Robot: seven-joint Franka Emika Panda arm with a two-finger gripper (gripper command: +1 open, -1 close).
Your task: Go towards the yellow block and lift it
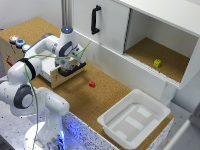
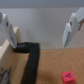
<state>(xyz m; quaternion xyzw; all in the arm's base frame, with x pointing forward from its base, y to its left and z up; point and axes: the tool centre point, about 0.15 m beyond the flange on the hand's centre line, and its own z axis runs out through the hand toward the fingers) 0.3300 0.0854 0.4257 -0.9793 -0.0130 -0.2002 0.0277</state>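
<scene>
Ext. view is taken from above and well back, angled down over the cork-topped table (image 1: 107,92), the arm incl. Wrist view is taken close in, well up over the cork, past both white fingers (image 2: 70,30). Shared by both: the small red cube (image 1: 92,84) (image 2: 67,77) and the wooden box w/ black handle (image 1: 64,75) (image 2: 15,62).

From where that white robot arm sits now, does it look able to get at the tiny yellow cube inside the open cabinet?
Probably yes. The tiny yellow-green cube sits alone in the open cabinet compartment, and the open gripper is empty. But it is far off, and the roof is low.
</scene>
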